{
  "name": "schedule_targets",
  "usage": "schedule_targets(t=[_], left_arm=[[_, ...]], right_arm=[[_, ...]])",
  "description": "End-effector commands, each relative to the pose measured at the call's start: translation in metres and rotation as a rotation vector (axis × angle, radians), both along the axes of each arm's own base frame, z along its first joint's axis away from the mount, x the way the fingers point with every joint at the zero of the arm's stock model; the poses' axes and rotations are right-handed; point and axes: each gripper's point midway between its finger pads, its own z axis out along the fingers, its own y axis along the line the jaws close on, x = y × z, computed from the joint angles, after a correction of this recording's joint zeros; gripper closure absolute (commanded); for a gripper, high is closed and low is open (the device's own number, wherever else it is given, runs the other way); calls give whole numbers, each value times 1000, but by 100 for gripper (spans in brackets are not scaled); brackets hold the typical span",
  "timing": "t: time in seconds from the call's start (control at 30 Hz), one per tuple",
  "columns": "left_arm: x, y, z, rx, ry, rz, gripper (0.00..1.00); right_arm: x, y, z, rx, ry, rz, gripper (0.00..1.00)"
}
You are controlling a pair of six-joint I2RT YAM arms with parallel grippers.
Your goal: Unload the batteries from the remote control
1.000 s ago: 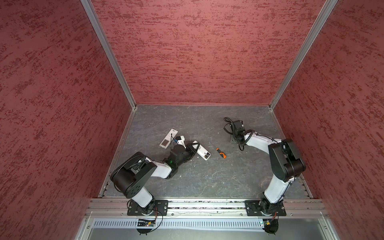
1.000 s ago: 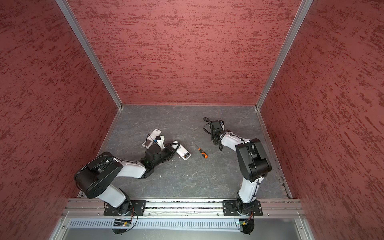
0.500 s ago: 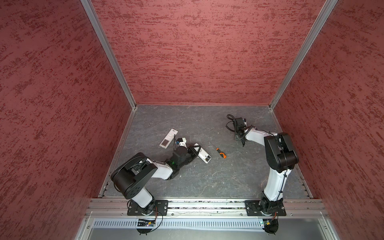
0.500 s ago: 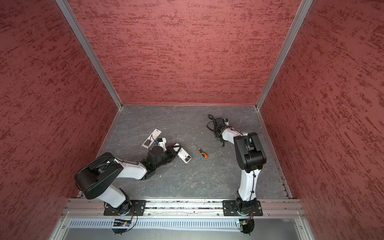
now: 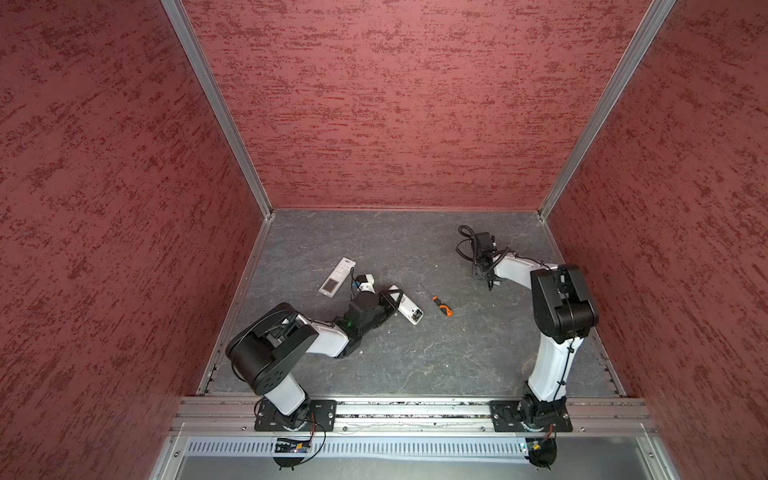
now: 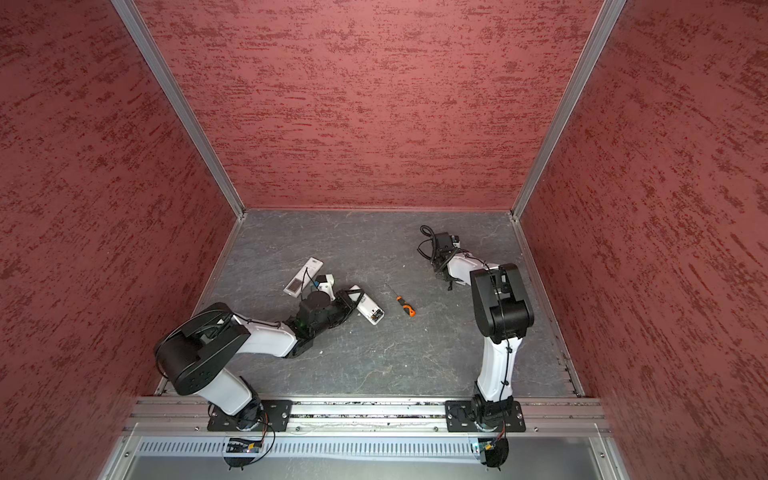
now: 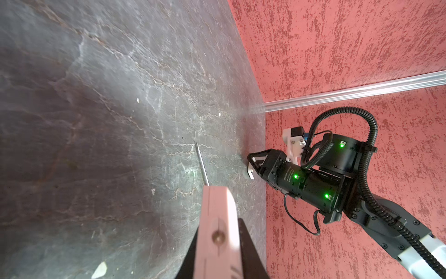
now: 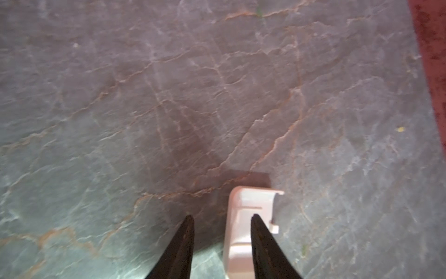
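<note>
Remote control [image 5: 409, 311] gripped in left tool [image 7: 218, 227], right tool [image 8: 222, 218] well apart, jaws parted

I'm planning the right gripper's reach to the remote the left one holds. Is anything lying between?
Yes: the screwdriver lies on the table between the right gripper and the remote, touching neither.

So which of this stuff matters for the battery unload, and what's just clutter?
Job:
- held remote, clamped in left gripper
- white cover, beside the open right gripper

Lying about:
- screwdriver
- second remote, face up
</note>
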Motion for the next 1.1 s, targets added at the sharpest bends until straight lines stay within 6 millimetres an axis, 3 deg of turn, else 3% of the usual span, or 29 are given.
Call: schedule_targets(t=[0.0, 0.23, 0.47, 0.63, 0.87, 1.07], left_arm=[[3, 1, -1, 32, -31, 42, 100], [-5, 4, -17, 93, -49, 128, 100], [-17, 0, -26, 118, -76, 158, 100], [-26, 1, -35, 132, -74, 165, 100], [-38, 8, -41, 164, -67, 173, 81], [-48, 13, -48, 199, -57, 181, 72]], right_arm=[[5, 12, 30, 82, -64, 32, 52], [-14, 35, 77, 253, -195, 83, 49], [-31, 61, 104, 359, -263, 158, 47], [-35, 76, 110, 394, -275, 197, 46], [-39, 88, 113, 426, -287, 220, 46], [-42, 94, 113, 436, -286, 227, 45]])
